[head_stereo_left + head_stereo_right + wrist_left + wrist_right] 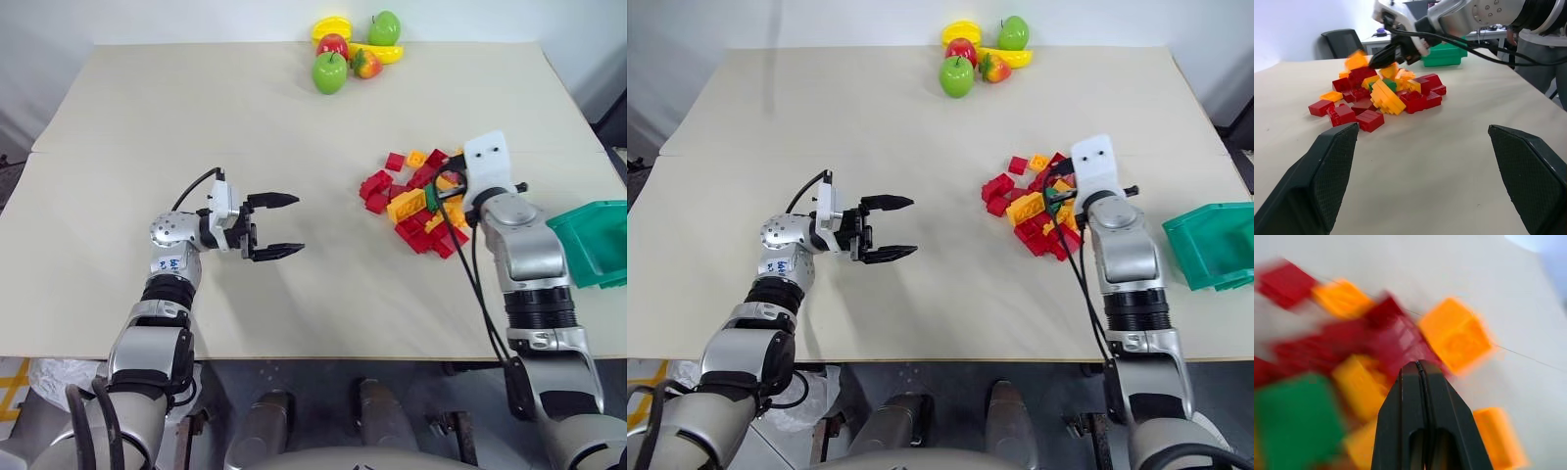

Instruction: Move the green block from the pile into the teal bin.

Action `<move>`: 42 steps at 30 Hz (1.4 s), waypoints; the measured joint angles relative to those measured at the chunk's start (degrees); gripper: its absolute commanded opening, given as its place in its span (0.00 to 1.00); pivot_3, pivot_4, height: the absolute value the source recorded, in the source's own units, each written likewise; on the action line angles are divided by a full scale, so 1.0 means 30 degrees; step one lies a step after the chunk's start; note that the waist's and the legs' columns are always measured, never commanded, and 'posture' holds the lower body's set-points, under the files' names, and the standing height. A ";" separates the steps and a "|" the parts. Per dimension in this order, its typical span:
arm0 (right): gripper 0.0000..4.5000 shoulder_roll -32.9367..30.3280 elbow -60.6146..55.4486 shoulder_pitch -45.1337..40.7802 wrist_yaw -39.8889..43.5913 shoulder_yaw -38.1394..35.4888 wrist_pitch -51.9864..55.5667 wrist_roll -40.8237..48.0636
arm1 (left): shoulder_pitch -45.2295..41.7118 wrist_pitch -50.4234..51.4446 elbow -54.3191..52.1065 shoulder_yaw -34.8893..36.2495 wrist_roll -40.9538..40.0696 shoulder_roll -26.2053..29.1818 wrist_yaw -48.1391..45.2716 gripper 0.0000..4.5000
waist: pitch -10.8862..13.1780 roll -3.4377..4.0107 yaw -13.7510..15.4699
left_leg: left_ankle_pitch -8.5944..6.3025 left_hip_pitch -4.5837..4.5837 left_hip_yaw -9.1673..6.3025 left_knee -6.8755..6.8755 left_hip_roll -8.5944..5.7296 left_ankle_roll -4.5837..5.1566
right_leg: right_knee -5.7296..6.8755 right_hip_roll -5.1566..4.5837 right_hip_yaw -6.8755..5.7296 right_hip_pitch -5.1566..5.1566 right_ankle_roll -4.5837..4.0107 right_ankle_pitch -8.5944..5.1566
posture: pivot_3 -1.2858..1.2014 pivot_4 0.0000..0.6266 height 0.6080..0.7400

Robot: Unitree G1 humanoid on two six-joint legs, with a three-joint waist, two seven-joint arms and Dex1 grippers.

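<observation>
Pale beige table point(294, 127) fills the scene, with a white wall behind its far edge. Over the left half, nearer the front edge, the left gripper point(272, 226) hovers with its two black fingers spread wide apart, pointing toward the right and grasping nothing. At the middle of the far edge lies a bunch of toy fruit point(355, 51): green apples, a red one and yellow pieces. On the right half sits the pile point(416, 201) of red and orange-yellow bricks. The green block point(1389, 84) rests in the heap among orange-yellow and red bricks, partly covered by them. The right gripper point(1420, 369) is over the pile at its right side, its fingers pressed flat together with nothing between them. At the right edge of the table stands the teal bin point(593, 240), apart from the pile; what lies inside it cannot be made out.
</observation>
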 measured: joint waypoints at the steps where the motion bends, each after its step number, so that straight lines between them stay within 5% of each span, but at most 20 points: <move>1: 0.00 -0.0279 -0.0103 0.0130 0.0238 0.0005 0.0018 -0.0068 | 0.0005 -0.0051 0.0003 0.0028 0.0004 -0.0006 0.0044 1.00 | 0.0000 0.0000 -0.0024 | 0.0000 0.0000 0.0009 0.0002 0.0001 0.0000 | 0.0000 0.0001 0.0002 -0.0003 0.0001 0.0000 | 0.52 0.24 1.00; 10: 0.00 -0.0483 -0.4165 -0.0089 0.4420 -0.0387 0.2513 0.2609 | -0.0287 -0.0246 0.0551 0.0067 0.0234 -0.0331 0.0532 1.00 | 0.0003 0.0004 -0.0378 | -0.0002 0.0001 0.0010 0.0073 0.0015 0.0003 | 0.0050 0.0008 0.0006 0.0016 0.0007 0.0003 | 0.52 0.24 1.00; 21: 0.00 0.0642 -0.0338 -0.0556 0.5619 0.1328 0.0304 0.2369 | -0.0336 -0.0653 0.0721 0.0407 0.0416 -0.0892 0.0954 1.00 | 0.0004 0.0005 -0.0417 | -0.0013 -0.0001 0.0010 0.0124 0.0005 0.0019 | 0.0053 -0.0006 0.0011 0.0033 0.0032 0.0017 | 0.52 0.24 1.00; 29: 0.00 -0.0443 -0.5364 0.1299 0.8890 0.2049 0.2650 0.4446 | 0.0130 -0.0656 0.0448 0.0572 0.0412 -0.0753 0.0996 1.00 | 0.0005 0.0006 -0.0320 | -0.0021 -0.0026 -0.0009 0.0161 0.0009 0.0030 | 0.0050 -0.0026 0.0008 0.0032 0.0049 0.0026 | 0.52 0.24 1.00; 34: 0.00 -0.1518 -0.6614 0.1352 0.9786 0.0432 0.2601 0.5539 | 0.0140 -0.0652 0.0424 0.0588 0.0413 -0.0734 0.1014 1.00 | 0.0006 0.0004 -0.0248 | -0.0030 -0.0029 -0.0008 0.0160 0.0005 0.0044 | 0.0040 -0.0027 0.0006 0.0034 0.0051 0.0027 | 0.52 0.24 1.00; 37: 0.12 -0.3715 -0.7316 0.2199 1.1784 -0.0359 0.1816 0.6316 | 0.0048 -0.0622 0.0432 0.0532 0.0431 -0.0805 0.0951 1.00 | 0.0009 0.0001 -0.0062 | -0.0046 -0.0039 0.0001 0.0154 -0.0009 0.0063 | 0.0010 -0.0024 -0.0001 0.0038 0.0052 0.0028 | 0.52 0.24 1.00; 42: 0.48 -0.8351 -0.7539 0.5676 1.4604 -0.3154 0.1267 0.6972 | 0.0026 -0.0439 0.0504 0.0617 0.0423 -0.0354 0.0385 1.00 | 0.0022 0.0002 0.0272 | -0.0081 -0.0067 0.0039 0.0180 -0.0027 0.0110 | -0.0042 -0.0039 -0.0004 0.0040 0.0079 0.0042 | 0.52 0.24 1.00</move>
